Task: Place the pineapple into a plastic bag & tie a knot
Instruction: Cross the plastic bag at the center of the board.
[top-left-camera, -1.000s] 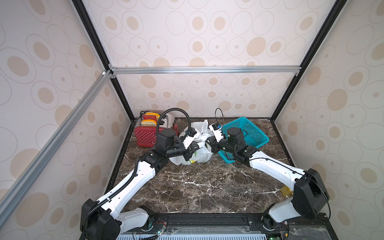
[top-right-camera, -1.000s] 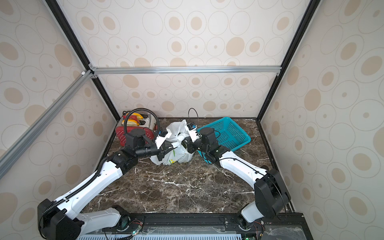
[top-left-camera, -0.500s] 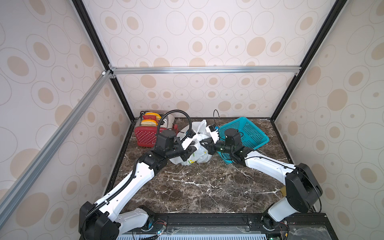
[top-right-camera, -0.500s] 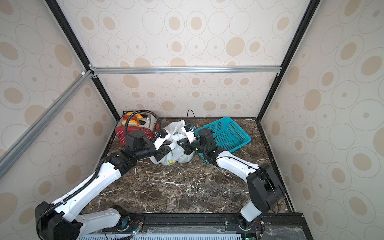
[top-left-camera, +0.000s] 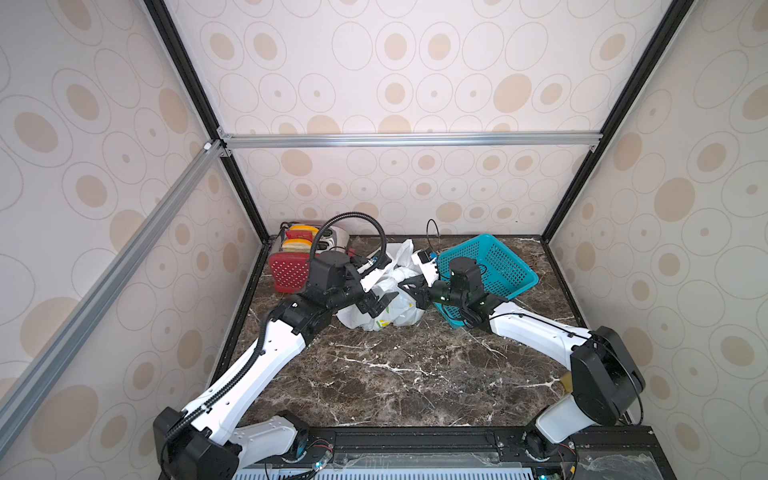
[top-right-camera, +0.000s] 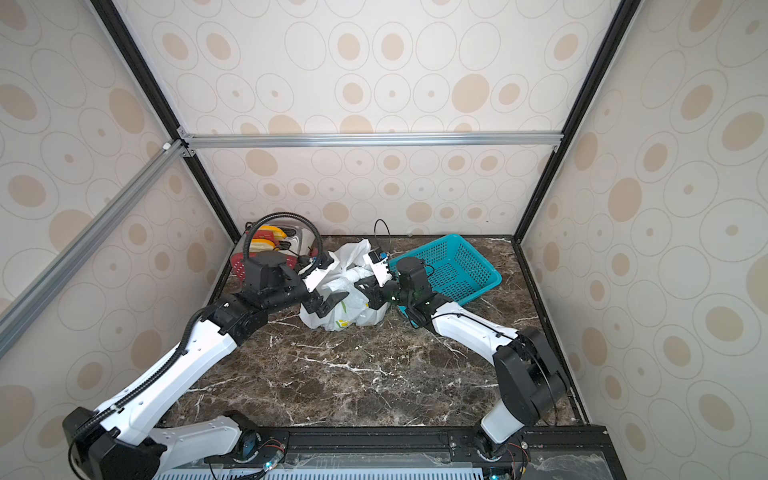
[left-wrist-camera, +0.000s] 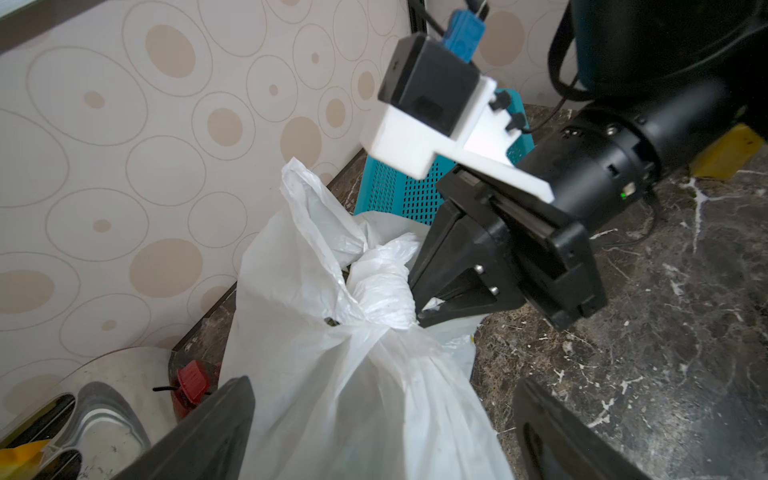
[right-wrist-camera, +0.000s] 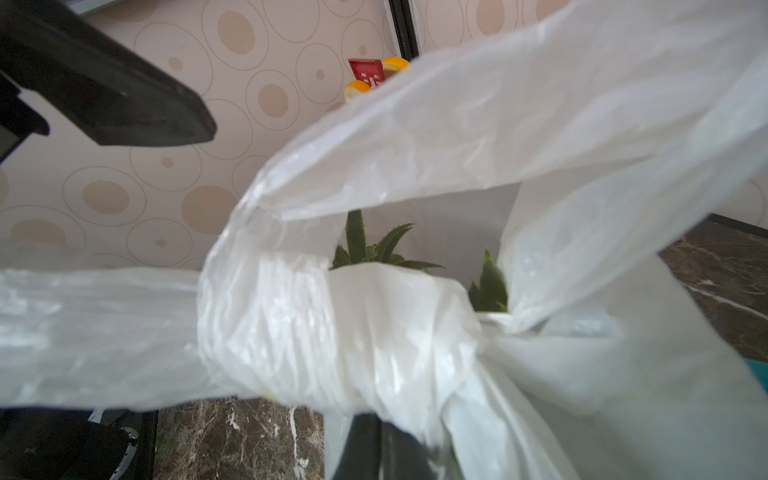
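In both top views the thin, crinkled plastic bag (top-left-camera: 388, 311) (top-right-camera: 353, 309) slumps on the dark, white-veined marble tabletop (top-left-camera: 395, 374), beside a teal mesh basket (top-left-camera: 494, 266). The left gripper (top-left-camera: 380, 304) stands wide open, gripping nothing.

The left wrist view shows the right gripper (left-wrist-camera: 417, 301) pinched tight on the plastic bag at its twisted knot (left-wrist-camera: 382, 286).

Only the right wrist view shows spiky green pineapple leaves (right-wrist-camera: 374, 249) behind the knot.

Spotted wallpaper (top-left-camera: 395, 83) lines the walls.

Between the spread fingers (left-wrist-camera: 208, 432) of your left gripper (top-left-camera: 379, 304) only the plastic bag (top-left-camera: 397, 318) fills the gap, and just past their tips the closed right gripper (top-left-camera: 412, 291) blocks the knot (left-wrist-camera: 382, 286). The teal basket (top-left-camera: 494, 266) crowds in behind the right fingers, while the marble tabletop (top-left-camera: 395, 374) on the near side of both sets of fingertips lies open.
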